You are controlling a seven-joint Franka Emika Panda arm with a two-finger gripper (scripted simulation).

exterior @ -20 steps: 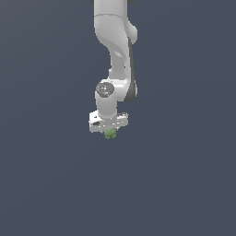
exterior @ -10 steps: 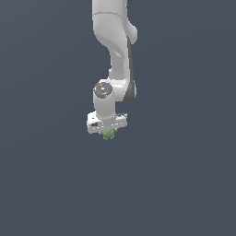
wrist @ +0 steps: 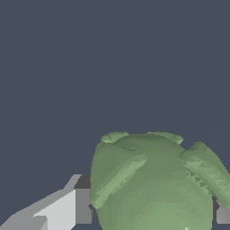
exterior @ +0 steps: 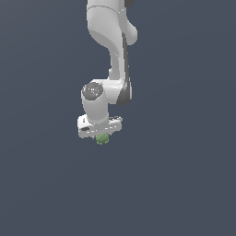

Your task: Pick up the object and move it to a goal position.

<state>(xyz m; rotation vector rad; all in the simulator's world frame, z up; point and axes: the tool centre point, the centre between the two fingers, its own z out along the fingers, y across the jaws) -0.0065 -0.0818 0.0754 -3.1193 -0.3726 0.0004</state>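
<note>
The object (exterior: 102,138) is a small dull green lumpy ball hanging just under the white bar of my gripper (exterior: 102,137), which is shut on it. In the wrist view the object (wrist: 152,184) fills the space between the two fingers (wrist: 67,207), pressed close on both sides. The white-grey arm (exterior: 113,50) comes down from above in the exterior view. The fingertips themselves are mostly hidden behind the ball there.
Only a flat, featureless dark blue-grey background (exterior: 184,175) surrounds the arm in both views.
The arm with the green ball in its grip has shifted slightly left and a little down; the grip stays the same.
</note>
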